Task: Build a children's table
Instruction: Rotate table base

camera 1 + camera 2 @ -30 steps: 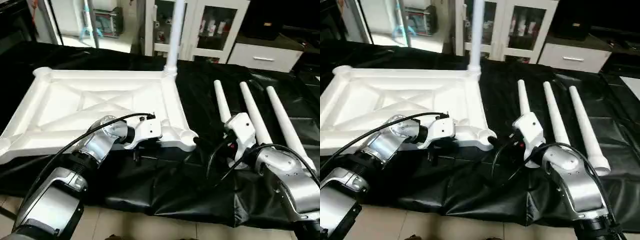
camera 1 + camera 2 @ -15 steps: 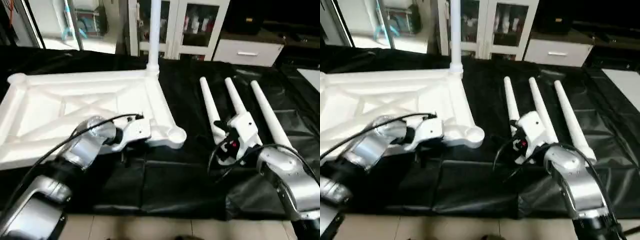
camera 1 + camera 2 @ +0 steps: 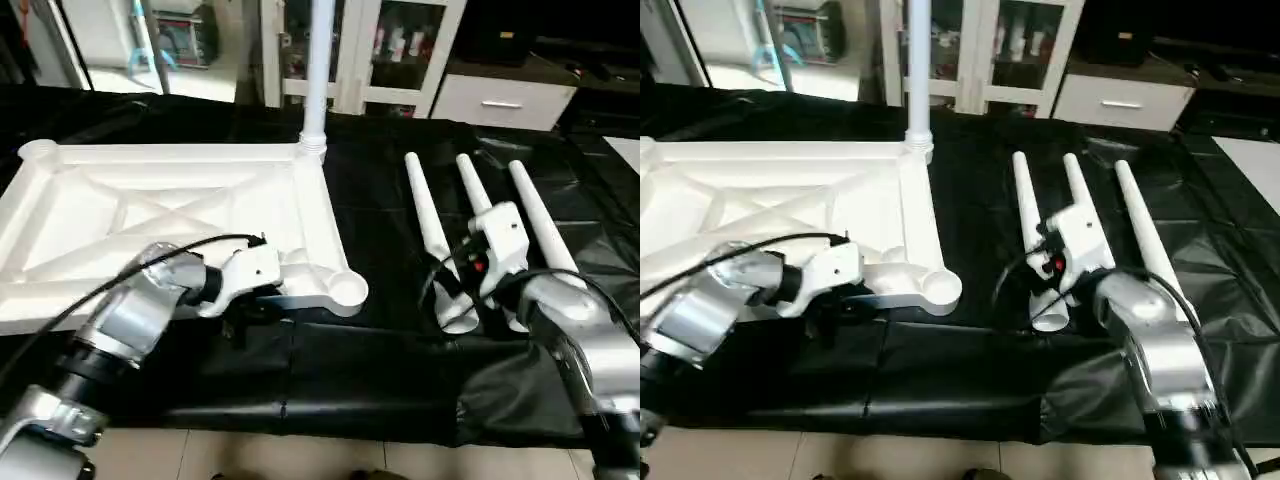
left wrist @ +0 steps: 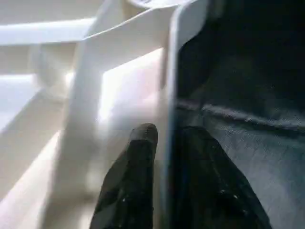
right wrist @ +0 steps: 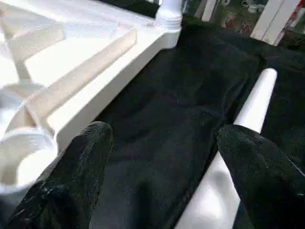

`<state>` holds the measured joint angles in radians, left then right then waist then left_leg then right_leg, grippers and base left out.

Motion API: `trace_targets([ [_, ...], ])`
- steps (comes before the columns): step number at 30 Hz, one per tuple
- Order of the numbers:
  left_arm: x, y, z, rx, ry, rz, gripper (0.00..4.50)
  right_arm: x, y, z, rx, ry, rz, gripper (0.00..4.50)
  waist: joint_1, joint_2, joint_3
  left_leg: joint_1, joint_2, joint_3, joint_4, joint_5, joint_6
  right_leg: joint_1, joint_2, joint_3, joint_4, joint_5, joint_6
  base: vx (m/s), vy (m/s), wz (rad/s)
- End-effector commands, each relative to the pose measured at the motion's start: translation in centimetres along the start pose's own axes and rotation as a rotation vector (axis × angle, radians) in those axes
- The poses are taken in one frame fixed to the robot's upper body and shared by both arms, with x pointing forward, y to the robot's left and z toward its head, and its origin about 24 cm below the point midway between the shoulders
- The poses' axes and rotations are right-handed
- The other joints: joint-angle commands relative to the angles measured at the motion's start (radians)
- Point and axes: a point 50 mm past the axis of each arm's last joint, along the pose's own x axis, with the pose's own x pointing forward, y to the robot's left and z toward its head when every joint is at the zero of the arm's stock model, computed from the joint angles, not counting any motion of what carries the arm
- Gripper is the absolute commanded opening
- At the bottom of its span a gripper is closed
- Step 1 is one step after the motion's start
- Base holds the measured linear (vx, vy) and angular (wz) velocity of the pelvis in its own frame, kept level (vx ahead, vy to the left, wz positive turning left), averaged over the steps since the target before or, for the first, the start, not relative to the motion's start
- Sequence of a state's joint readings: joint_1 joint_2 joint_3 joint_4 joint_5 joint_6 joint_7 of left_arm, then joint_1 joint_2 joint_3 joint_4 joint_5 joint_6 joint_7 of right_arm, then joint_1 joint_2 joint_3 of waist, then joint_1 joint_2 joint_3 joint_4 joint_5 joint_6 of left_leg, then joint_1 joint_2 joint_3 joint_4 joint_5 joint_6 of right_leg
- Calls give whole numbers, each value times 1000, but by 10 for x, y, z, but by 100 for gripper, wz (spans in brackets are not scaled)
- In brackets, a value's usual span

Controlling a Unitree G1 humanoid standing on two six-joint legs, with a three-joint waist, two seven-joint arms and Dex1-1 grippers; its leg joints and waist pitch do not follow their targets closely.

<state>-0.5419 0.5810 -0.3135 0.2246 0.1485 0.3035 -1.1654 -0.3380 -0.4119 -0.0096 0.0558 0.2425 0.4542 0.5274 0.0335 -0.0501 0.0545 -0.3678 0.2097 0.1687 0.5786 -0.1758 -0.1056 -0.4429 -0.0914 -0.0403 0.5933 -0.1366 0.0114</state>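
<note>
Lying upside down on the black cloth (image 3: 380, 360) is the white tabletop (image 3: 150, 215). It is a plastic rectangle with a raised rim, and ribs cross its underside like a big X. Each corner has a round hole for a leg. One white leg (image 3: 318, 70) already stands straight up in the far corner near the middle of the cloth. The near corner hole (image 3: 346, 290) is empty.

Three more white legs (image 3: 428, 215) lie side by side on the cloth, to the right of the tabletop and apart from it. They are long and round, thin at the far end and thicker at the near end.

The left claw (image 4: 164, 143) sits at the near rim of the tabletop, one black finger on each side of the thin rim, close together.

The right claw (image 5: 162, 143) is spread wide over the cloth, with one finger (image 5: 252, 167) above the nearest lying leg and nothing held.
</note>
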Motion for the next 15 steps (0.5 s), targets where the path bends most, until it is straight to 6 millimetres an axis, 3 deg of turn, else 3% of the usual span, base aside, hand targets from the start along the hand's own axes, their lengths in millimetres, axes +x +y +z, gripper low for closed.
trace_targets([
  [1,-12,10,10,1,-59,39,131,1,-9,2,37,3,-47,422,2,6,-63,6,3,12,-67,-271,18,59,-18,22,-62,-288,-183,0,0,0],
  [2,-19,17,15,-15,-123,68,131,5,-14,6,48,7,-73,432,6,12,-63,11,1,14,-65,-279,8,55,-19,22,-61,-291,-190,0,0,0],
  [4,-26,23,23,-17,-217,110,131,10,-21,10,67,25,-119,442,3,10,-66,5,-1,13,-65,-270,-4,61,-17,20,-57,-273,-199,0,0,0],
  [5,-26,24,24,-17,-226,114,131,10,-21,10,68,26,-124,442,5,14,-68,10,0,14,-63,-274,-9,58,-17,21,-56,-260,-200,0,0,0],
  [7,-28,26,28,-24,-262,127,131,12,-24,12,76,29,-140,442,5,13,-67,9,-1,14,-63,-280,-10,60,-17,20,-56,-265,-199,0,0,0],
  [8,-28,27,39,-22,-335,128,131,18,-36,16,113,58,-208,442,5,20,-71,7,-2,13,-62,-261,-13,65,-17,20,-51,-234,-200,0,0,0],
  [11,-27,24,47,-11,-378,100,131,23,-45,17,145,93,-276,442,7,28,-73,8,-5,15,-58,-245,-20,66,-16,20,-50,-204,-216,0,0,0],
  [14,-20,16,56,10,-401,33,131,29,-53,14,139,216,-345,442,6,22,-75,7,-6,15,-57,-233,-23,70,-16,19,-47,-194,-224,0,0,0],
  [15,-15,11,61,13,-421,0,131,31,-54,12,153,273,-347,442,4,24,-74,7,-6,15,-56,-234,-26,70,-14,19,-45,-197,-229,0,0,0],
])
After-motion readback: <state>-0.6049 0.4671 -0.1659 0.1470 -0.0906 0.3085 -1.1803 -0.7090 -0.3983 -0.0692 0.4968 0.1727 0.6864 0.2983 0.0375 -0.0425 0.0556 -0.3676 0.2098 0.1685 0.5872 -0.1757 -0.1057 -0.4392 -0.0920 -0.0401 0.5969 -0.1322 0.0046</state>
